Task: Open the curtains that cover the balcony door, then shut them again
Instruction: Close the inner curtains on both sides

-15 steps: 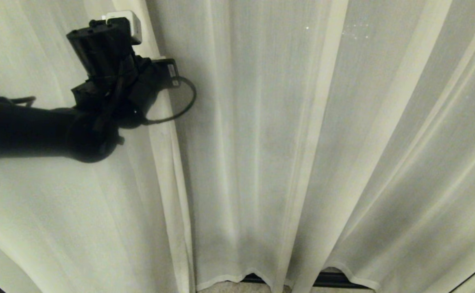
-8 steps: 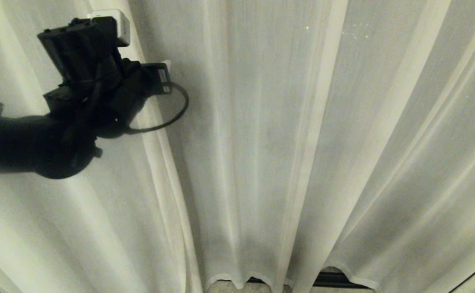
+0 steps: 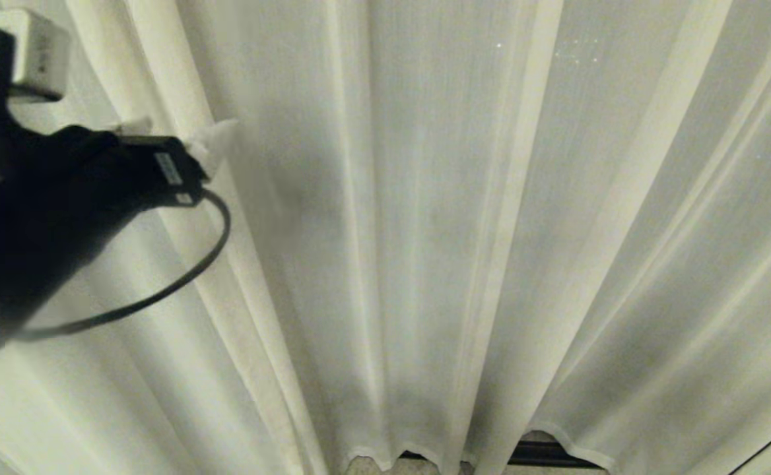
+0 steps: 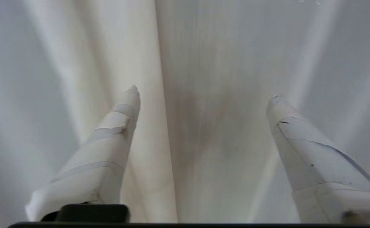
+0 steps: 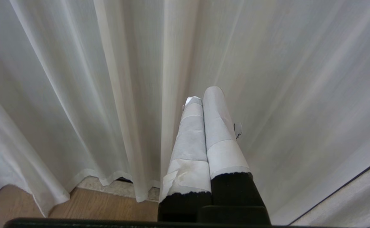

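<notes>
Left pincer spread wide and empty, cream-white sheer curtains hanging closed in vertical folds

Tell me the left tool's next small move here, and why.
Probably ease the left tool straight back from the cream-white sheer fabric curtains: its white taped fingers stand wide apart with no fabric between them, and the curtains hang drawn across.

curtains: 1 sheer layer, many folds | pincers: 2, left pincer, right pincer
</notes>
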`<state>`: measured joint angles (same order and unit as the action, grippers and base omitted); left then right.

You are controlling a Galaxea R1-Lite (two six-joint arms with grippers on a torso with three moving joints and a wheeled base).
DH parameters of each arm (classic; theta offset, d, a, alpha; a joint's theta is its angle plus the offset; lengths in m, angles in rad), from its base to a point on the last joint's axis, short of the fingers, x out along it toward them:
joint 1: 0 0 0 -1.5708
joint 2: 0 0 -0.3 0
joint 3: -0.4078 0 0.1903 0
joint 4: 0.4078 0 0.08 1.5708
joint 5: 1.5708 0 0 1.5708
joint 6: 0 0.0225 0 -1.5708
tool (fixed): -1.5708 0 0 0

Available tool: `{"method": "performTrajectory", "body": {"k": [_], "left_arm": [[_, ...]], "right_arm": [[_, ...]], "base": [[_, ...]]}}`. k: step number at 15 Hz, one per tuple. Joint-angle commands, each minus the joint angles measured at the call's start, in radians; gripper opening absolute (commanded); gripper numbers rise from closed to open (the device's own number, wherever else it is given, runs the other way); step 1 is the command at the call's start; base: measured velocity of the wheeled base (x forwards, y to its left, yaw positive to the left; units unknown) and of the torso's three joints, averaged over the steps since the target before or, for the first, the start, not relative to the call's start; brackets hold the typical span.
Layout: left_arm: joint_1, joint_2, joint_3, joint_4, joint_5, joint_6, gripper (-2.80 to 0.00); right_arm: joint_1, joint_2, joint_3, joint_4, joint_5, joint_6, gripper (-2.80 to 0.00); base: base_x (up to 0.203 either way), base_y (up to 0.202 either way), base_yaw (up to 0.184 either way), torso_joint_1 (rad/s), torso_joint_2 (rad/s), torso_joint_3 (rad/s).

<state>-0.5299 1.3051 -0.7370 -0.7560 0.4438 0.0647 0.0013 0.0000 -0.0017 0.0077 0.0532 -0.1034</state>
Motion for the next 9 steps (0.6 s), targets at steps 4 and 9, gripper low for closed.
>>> {"method": "performTrajectory", "body": {"k": [4, 9], "left_arm": [[-0.043, -0.409, 0.246, 0.072, -0.004, 0.036, -2.8], [-0.045, -0.538, 0.261, 0.227, -0.007, 0.037, -2.8]], "right_arm": [[0.0, 0.002, 0.0, 0.0, 0.0, -0.001, -2.8], [0.0, 0.002, 0.0, 0.0, 0.0, -0.001, -2.8]], "base": [[0.0, 0.0, 0.0, 0.0, 0.0, 0.0], [0.0, 0.0, 0.0, 0.0, 0.0, 0.0]]}}
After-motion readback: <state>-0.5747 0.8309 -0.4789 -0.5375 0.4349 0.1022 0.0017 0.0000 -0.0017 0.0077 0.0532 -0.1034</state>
